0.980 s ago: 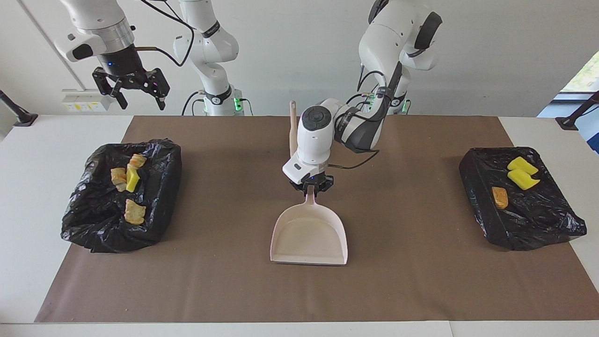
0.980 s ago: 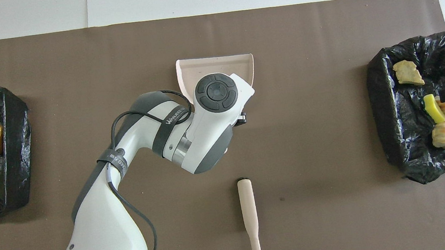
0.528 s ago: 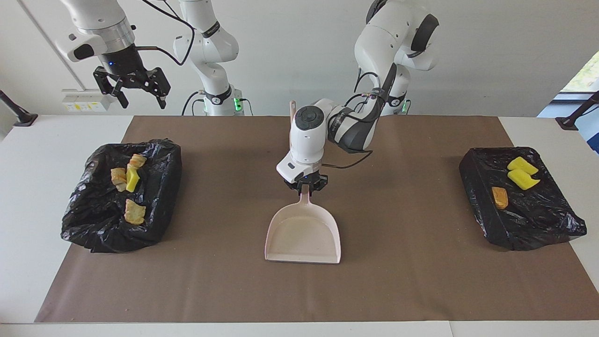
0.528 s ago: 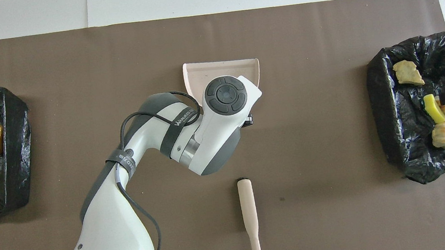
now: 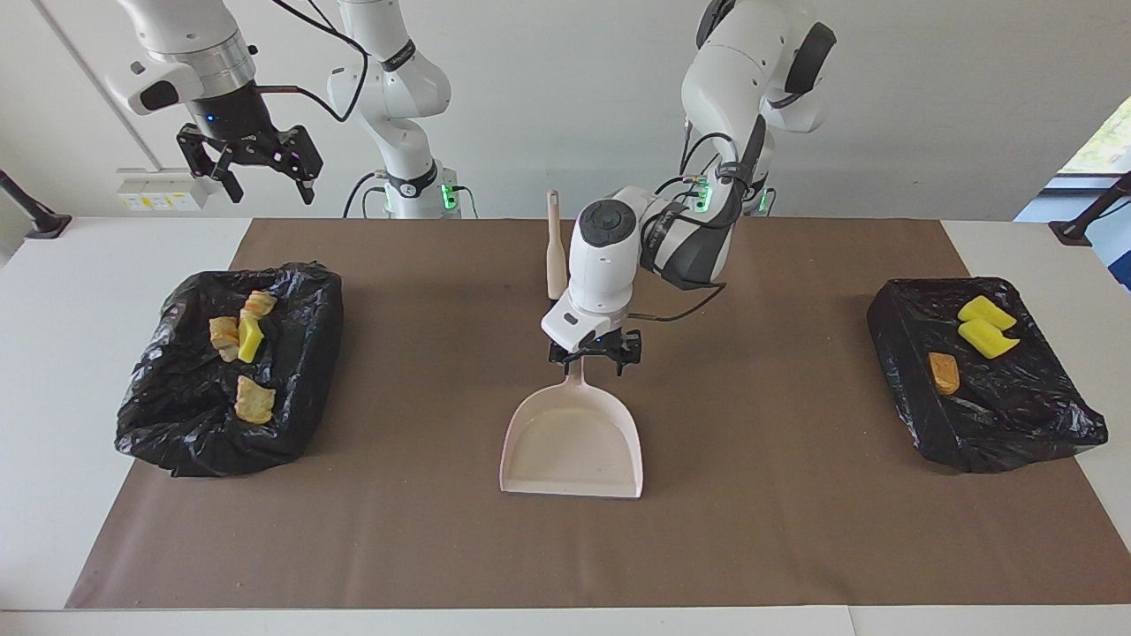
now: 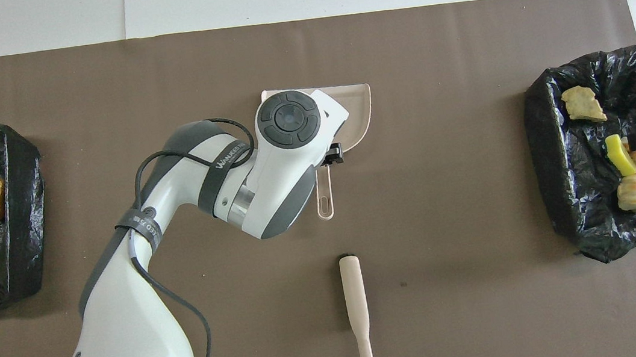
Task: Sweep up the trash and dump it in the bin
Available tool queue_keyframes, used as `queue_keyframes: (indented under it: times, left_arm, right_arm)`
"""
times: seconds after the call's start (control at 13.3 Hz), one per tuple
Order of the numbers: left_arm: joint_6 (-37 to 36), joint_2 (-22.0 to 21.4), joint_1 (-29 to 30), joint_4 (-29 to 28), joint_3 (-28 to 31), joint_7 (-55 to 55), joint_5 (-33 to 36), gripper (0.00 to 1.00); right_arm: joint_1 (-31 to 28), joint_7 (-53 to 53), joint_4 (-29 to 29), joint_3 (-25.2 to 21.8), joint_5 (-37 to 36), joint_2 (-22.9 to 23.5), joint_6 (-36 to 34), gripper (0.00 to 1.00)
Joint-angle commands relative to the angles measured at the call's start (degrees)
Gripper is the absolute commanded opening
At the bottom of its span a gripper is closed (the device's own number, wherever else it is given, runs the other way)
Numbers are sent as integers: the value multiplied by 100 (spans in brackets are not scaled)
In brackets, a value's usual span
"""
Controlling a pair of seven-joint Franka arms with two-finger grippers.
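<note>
The pinkish dustpan (image 5: pixel 573 442) (image 6: pixel 357 114) lies flat on the brown mat at mid-table. My left gripper (image 5: pixel 594 360) is open, its fingers on either side of the top of the dustpan's handle (image 6: pixel 324 194). My right gripper (image 5: pixel 268 194) hangs open and empty, high over the table's robot-side edge near the bin (image 5: pixel 177 415) (image 6: pixel 561 185) at the right arm's end. That bin holds several trash pieces, among them a yellow one (image 5: pixel 251 338) and a tan one (image 5: pixel 254 400). The other bin (image 5: pixel 1016 424) (image 6: pixel 22 239) holds two yellow chunks (image 5: pixel 986 325) and an orange lump (image 5: pixel 944 372).
The beige-handled brush (image 5: pixel 555 252) (image 6: pixel 355 301) lies on the mat nearer to the robots than the dustpan. Both bins are lined with black bags and sit at the two ends of the mat. White table (image 5: pixel 71 371) borders the mat.
The left gripper has opened and let go of the dustpan handle. Before that it shifted the dustpan slightly toward the right arm's end. The right arm has stayed put.
</note>
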Motion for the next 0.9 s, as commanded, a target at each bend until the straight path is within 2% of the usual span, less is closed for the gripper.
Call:
queue_keyframes:
  times: [0.0, 0.38, 0.68, 0.83]
  left_arm:
    - [-53, -806, 458, -719, -14, 666, -7, 100]
    - [-421, -1598, 1328, -914, -5, 1676, -7, 100]
    - [-1308, -2397, 1952, -818, 3, 3039, -25, 100]
    - [-1695, -2784, 2059, -809, 29, 3218, -34, 100]
  right_arm:
    - [-45, -91, -15, 46, 21, -71, -105, 100]
    - [-45, -91, -15, 46, 21, -71, -105, 100]
    - [-45, -91, -15, 46, 21, -71, -105, 100]
    - [-45, -91, -15, 46, 21, -71, -105, 100]
